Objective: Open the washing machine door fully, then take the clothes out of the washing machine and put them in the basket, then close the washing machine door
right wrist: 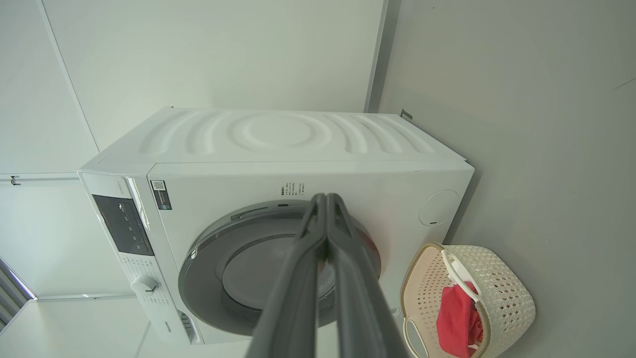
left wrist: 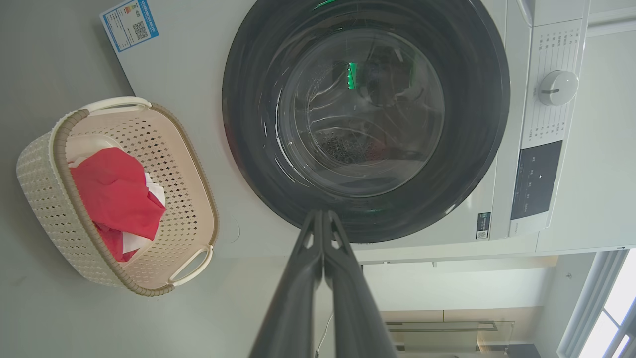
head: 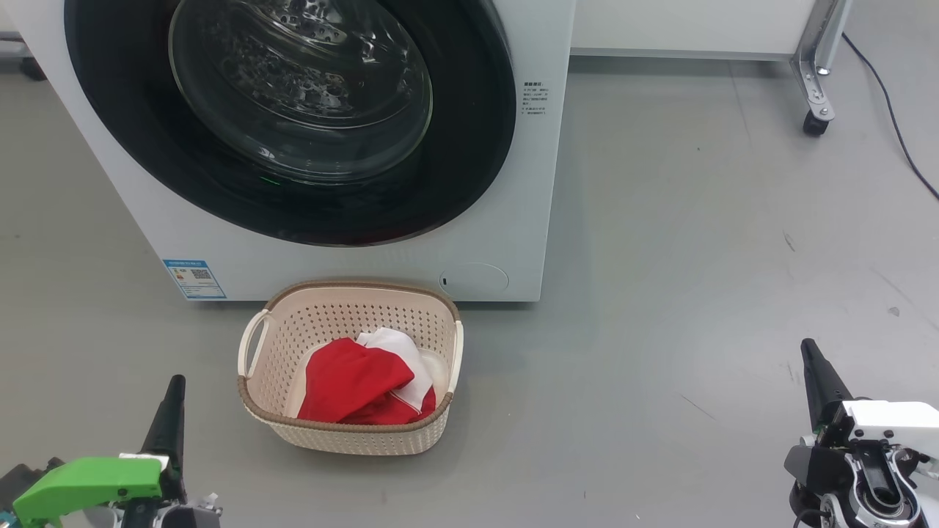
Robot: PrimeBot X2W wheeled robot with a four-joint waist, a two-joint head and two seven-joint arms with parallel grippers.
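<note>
Both arms sit low at the near edge, well apart from everything else. The left gripper (head: 174,385) has its two dark fingers (left wrist: 298,288) pressed together with nothing between them, and it's the same deal for the right gripper (head: 808,348). A bit further out on the grey floor (head: 660,293), the basket (head: 352,438) stands upright just in front of the washing machine (head: 352,260), with the red and white clothes (head: 352,381) bunched up inside it. Behind that, the door (head: 477,147) lies flush against the machine's front, with a blue label (head: 194,279) low on the left.
</note>
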